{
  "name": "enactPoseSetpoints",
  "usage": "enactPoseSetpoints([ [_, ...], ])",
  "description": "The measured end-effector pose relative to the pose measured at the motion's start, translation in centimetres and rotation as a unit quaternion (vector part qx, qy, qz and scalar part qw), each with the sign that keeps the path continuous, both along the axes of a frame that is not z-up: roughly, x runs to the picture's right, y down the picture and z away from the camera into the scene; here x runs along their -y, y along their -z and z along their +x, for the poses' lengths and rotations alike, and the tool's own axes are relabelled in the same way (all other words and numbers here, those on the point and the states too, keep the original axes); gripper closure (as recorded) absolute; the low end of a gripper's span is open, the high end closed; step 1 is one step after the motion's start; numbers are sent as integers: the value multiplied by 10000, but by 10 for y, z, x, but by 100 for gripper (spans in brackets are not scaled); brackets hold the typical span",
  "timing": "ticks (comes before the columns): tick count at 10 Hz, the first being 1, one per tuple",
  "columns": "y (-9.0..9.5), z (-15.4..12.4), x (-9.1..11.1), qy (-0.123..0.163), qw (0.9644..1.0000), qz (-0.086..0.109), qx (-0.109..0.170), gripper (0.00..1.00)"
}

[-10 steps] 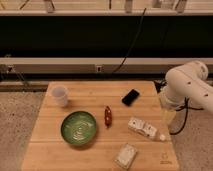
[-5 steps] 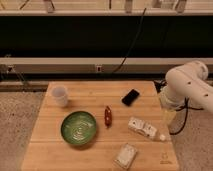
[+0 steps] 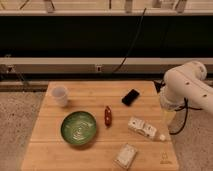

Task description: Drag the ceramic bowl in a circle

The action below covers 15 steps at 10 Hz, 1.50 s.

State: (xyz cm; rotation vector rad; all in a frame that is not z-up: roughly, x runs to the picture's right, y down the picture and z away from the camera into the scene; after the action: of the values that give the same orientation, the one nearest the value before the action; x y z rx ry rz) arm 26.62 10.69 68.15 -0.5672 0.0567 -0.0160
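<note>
1. Tool (image 3: pixel 168 116): it hangs pointing down from the white arm (image 3: pixel 189 89), just beside the right edge of the wooden tabletop (image 3: pixel 92 97), about midway along that edge. Its jaws stand apart and nothing is between them.
2. Closest to the tool, toward the near right corner, lies a white packet (image 3: pixel 141 127). A black phone (image 3: pixel 131 97) lies further in, toward the far edge. The tool touches neither.
3. Around the middle of the tabletop lies a small reddish-brown object (image 3: pixel 107 116), its length running from the far edge toward the near edge. It is just beside the bowl's right side but apart from it.
4. The ceramic bowl (image 3: pixel 78 129) sits upright, left of the middle and nearer the near edge than the far one. It is well apart from the tool, with the reddish-brown object and the white packet in the stretch between them.
5. Beyond the bowl, a white cup (image 3: pixel 60 95) stands near the far left corner, and a second pale packet (image 3: pixel 126 155) lies by the near edge.
6. As I judge it, none of the task is done: the tool has no contact with the bowl, so no drag can be under way.
7. Everything is left to do: cross the tabletop to the bowl, take hold of or press on its rim, and draw it round in a full circle.
8. The circle probably has to stay small or lean toward the bare left side, since the reddish-brown object lies so close.
</note>
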Motion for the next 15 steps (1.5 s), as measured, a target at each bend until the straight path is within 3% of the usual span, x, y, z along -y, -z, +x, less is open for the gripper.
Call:
enactPoseSetpoints([
  [3,1,-41,3,424,9991,26,66,20],
  [6,3,-50,1,774,9970,14,96,20],
  [10,2,-98,1,1460,9884,59,401,20],
  [12,3,-100,0,1572,9866,43,435,20],
  [15,5,-127,2,1897,9798,30,633,20],
])
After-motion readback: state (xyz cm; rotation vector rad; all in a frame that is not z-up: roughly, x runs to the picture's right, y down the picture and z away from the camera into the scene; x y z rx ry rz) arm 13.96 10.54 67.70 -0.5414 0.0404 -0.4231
